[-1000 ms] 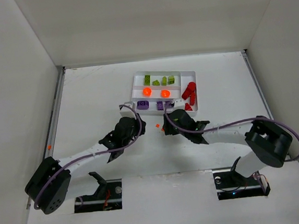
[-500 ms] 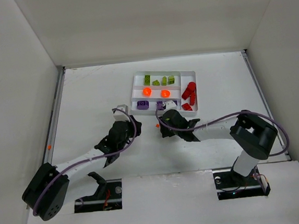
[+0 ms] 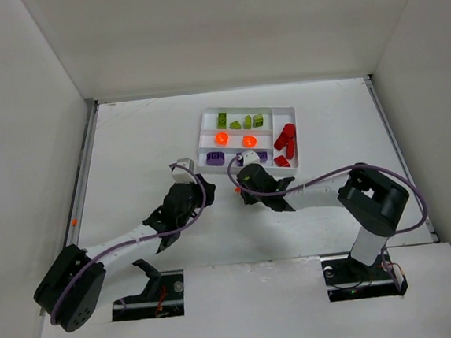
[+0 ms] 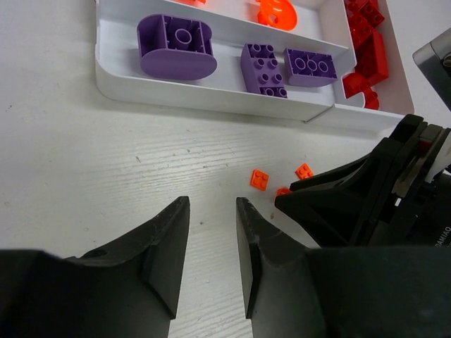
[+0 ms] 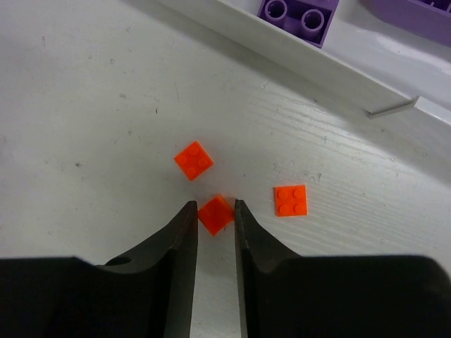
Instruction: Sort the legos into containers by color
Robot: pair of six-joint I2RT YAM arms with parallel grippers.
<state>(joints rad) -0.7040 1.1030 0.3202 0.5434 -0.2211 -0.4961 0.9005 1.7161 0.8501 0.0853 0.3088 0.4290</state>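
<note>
**benchwatcher:** So, what's your feed showing right now?

**me:** Biggest first: there's the white bench (image 3: 129,146), and the white tray (image 3: 243,109) sits toward its far side, a bit right of centre. Both arms reach in toward the tray's near wall, the left arm (image 3: 129,239) from the left and the right arm (image 3: 315,194) from the right, with their heads near each other.

**benchwatcher:** Anything in the tray?

**me:** Yep. There are green pieces (image 3: 240,123) in the far slot, round orange pieces (image 3: 221,138) in the middle slot, three purple bricks (image 4: 176,56) in the near slot, and red bricks (image 3: 285,140) in the crosswise end slot.

**benchwatcher:** And the jaws?

**me:** The left gripper (image 4: 211,211) hovers over bare bench just short of the tray, jaws parted a little and holding nothing. The right gripper (image 5: 215,209) is down at the bench with its jaws either side of one tiny orange plate (image 5: 215,213). They're right at its corners, but I can't tell whether they're actually squeezing it. Two more orange plates (image 5: 194,160) lie loose on the bench just beside it. One is ahead toward the tray. The second plate (image 5: 291,200) is off to the right in my wrist view. None of the three touch.
</note>
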